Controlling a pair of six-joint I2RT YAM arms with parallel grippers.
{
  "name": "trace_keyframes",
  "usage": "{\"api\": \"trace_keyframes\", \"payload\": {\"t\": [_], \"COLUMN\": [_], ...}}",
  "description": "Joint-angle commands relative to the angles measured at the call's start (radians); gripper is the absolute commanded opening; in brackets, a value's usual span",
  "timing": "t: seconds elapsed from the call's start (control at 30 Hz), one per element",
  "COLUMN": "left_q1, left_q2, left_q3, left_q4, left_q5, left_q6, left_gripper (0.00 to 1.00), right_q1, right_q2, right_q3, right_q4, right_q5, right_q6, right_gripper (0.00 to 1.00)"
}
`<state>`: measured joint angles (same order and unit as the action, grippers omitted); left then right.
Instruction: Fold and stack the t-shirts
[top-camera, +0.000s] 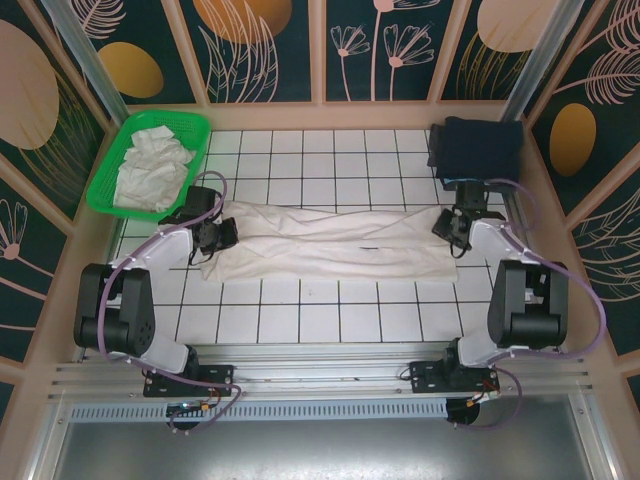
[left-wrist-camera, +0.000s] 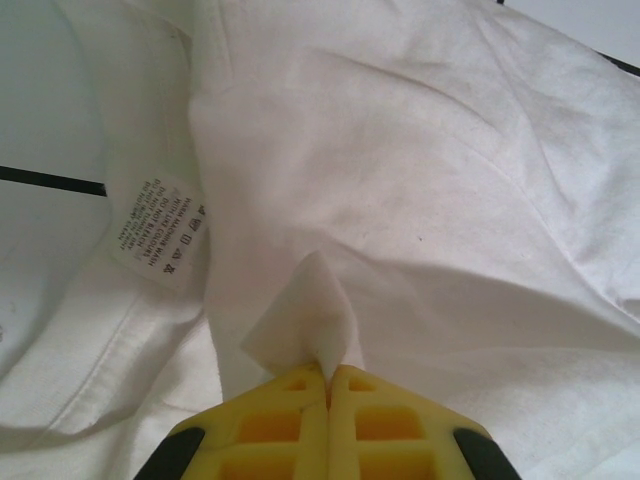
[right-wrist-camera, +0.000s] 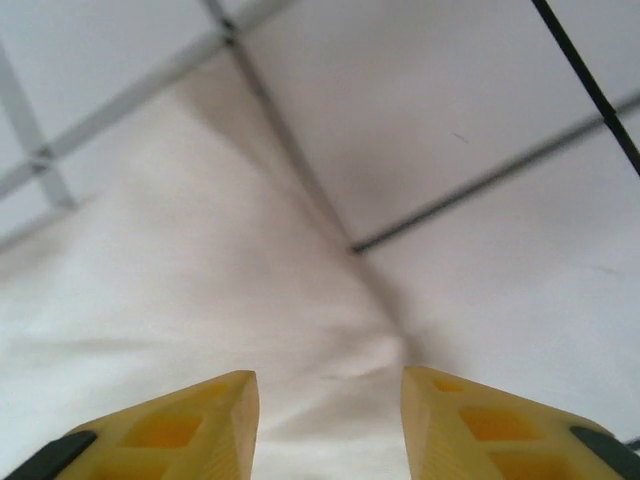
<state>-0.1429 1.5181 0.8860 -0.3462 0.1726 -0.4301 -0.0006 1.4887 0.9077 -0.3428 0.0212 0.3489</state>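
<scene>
The white garment (top-camera: 330, 245) lies stretched across the table (top-camera: 300, 320): probably soft, light, floppy. Your left gripper (left-wrist-camera: 327, 372) pinches a fold; your right gripper (right-wrist-camera: 328, 378) hangs parted over its other end. Best grasped at corners.

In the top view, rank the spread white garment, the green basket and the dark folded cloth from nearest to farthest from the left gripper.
1. spread white garment, pinched in the left gripper
2. green basket, far-left corner
3. dark folded cloth, far-right corner
</scene>
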Motion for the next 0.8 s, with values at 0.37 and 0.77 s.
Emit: {"api": "trace_keyframes", "payload": {"t": [0.37, 0.77], "left_q1": [0.003, -0.111], "left_q2": [-0.181, 0.183], "left_q3": [0.047, 0.287], "left_q4": [-0.072, 0.197], "left_q5": [0.054, 0.115], "left_q6": [0.054, 0.093], "left_gripper": [0.20, 0.20], "right_q1": [0.020, -0.003], "right_q2": [0.344, 0.325], "right_q3": [0.162, 0.139], "right_q4": [0.153, 0.160], "right_q5": [-0.075, -0.106], "right_q6": [0.045, 0.032], "right_gripper": [0.34, 0.42]}}
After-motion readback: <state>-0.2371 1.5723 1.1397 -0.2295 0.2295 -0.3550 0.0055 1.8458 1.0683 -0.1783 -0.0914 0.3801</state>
